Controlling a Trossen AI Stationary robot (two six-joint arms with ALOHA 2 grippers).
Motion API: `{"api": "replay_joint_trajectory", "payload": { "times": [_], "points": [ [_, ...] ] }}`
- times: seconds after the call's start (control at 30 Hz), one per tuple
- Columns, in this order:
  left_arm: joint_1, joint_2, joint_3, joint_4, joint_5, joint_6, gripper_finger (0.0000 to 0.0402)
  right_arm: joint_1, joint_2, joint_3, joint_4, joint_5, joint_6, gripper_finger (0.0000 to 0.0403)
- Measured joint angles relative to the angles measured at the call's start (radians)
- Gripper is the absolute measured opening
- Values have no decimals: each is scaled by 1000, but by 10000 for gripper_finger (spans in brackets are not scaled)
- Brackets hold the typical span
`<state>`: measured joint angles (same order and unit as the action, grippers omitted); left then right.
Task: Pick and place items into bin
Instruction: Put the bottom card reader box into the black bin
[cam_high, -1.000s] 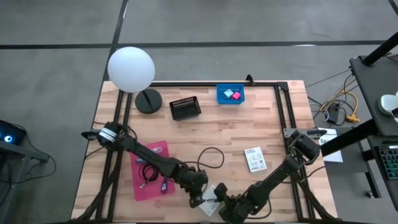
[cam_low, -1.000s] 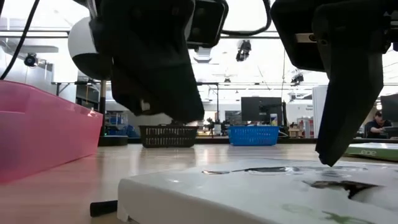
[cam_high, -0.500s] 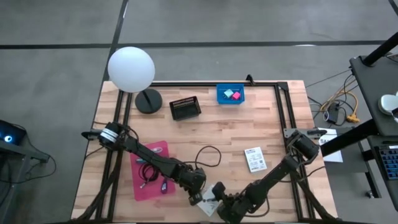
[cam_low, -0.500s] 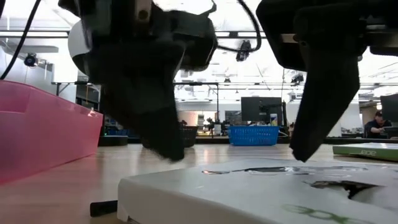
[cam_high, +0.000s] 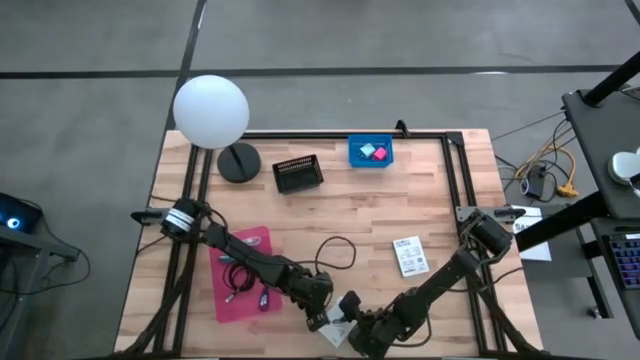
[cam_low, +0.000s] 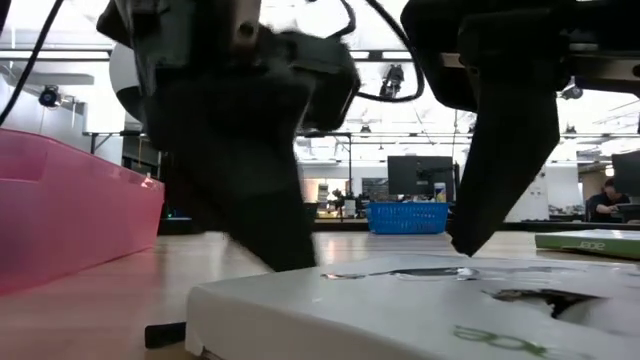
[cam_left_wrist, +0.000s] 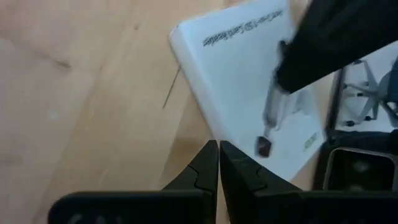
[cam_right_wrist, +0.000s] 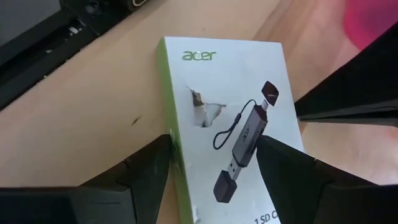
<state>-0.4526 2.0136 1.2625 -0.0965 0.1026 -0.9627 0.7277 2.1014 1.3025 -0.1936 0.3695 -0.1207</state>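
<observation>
A white printed packet (cam_right_wrist: 224, 112) with a picture of a card reader lies flat on the wood near the table's front edge (cam_high: 337, 323). My left gripper (cam_left_wrist: 219, 146) is shut; its tips stand at the packet's long edge, and in the low view they come down at the packet's left end (cam_low: 282, 258). My right gripper (cam_right_wrist: 216, 140) is open, one finger at the packet's edge, the other over its printed face, just above its top (cam_low: 466, 243). A second white packet (cam_high: 409, 256) lies flat farther right. The pink bin (cam_high: 243, 273) holds coiled cables. My left gripper's shut fingertips (cam_left_wrist: 211, 149) slant down from the table's left at the packet's long edge (cam_left_wrist: 205, 127). I cannot tell whether they touch it. The packet lies flat on the table.
A blue bin (cam_high: 370, 151) holding a pink and a teal cube stands at the back, with a black basket (cam_high: 298, 173) and a white globe lamp (cam_high: 211, 110) left of it. My left arm's black cable (cam_high: 340, 250) loops mid-table. A small black piece (cam_low: 165, 333) lies beside the packet.
My left gripper, shut throughout, has sunk toward the packet's left end. My right gripper's fingers have shifted a little toward the table's left over the packet. The packet has stayed where it was.
</observation>
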Motion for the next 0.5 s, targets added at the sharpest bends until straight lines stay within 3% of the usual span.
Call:
{"api": "replay_joint_trajectory", "payload": {
  "times": [0.5],
  "points": [
    [-2,60,-4,90,76,-47,0,-15,0,73,-16,53,-88,226]
  ]
}}
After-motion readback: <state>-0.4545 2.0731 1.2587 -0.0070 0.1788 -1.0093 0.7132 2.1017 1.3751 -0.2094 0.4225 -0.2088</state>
